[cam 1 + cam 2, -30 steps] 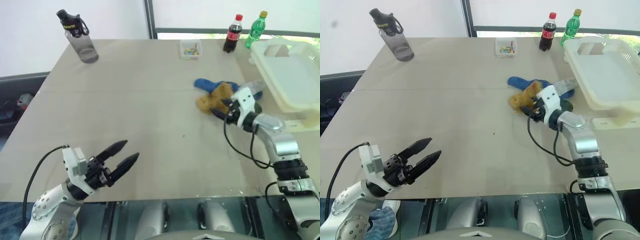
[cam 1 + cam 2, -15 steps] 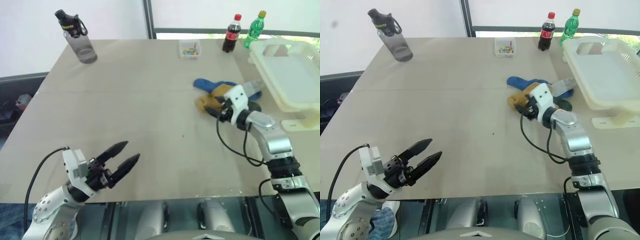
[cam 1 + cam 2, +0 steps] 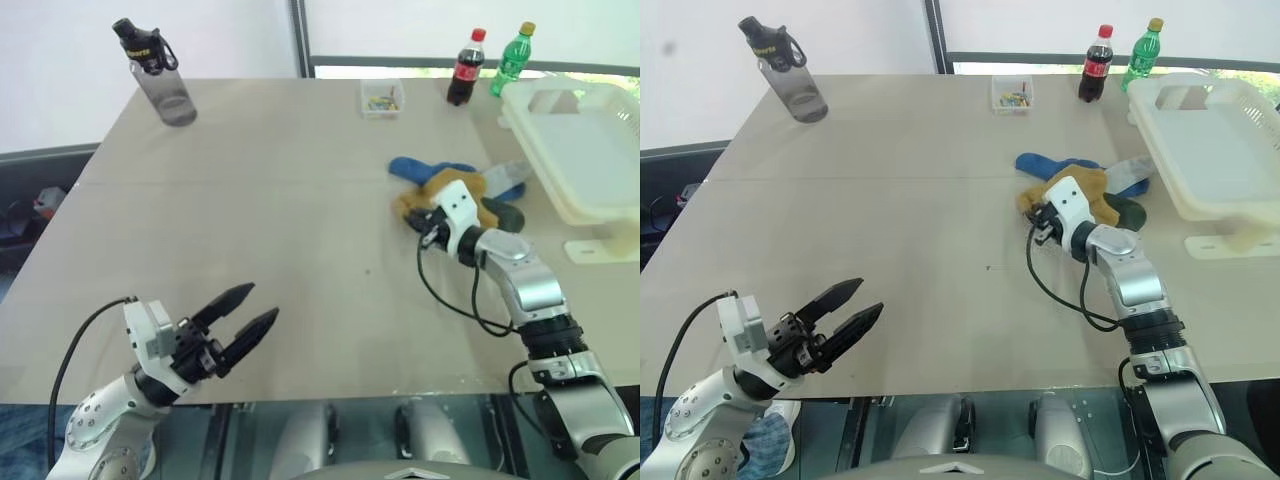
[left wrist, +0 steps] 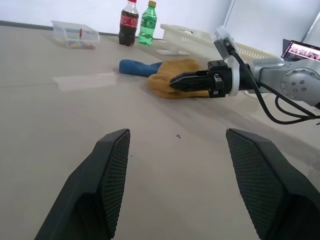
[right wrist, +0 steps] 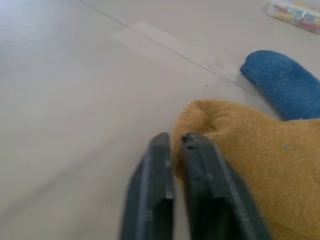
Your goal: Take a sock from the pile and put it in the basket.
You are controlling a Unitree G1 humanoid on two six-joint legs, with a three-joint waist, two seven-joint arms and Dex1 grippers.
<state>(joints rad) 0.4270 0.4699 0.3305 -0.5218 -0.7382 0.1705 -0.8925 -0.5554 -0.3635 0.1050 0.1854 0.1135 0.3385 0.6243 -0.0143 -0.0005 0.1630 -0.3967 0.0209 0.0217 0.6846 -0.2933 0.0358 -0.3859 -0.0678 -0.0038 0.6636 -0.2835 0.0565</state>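
sock (image 3: 440,190): mustard, on pile (image 3: 470,187), beside basket (image 3: 590,160)
right gripper (image 4: 176,81): closed at sock's edge
left gripper (image 3: 245,318): open, empty
behind: bottle (image 3: 158,72), box (image 3: 381,98), sodas (image 3: 463,68)

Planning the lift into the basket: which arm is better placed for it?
Right. The right gripper is shut at the edge of the mustard sock, near the basket. The left gripper hangs open, far from the pile.

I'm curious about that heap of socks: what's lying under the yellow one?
The yellow sock lies on top of the pile. A blue sock pokes out behind it, a dark green one beside it. What lies directly beneath is covered.
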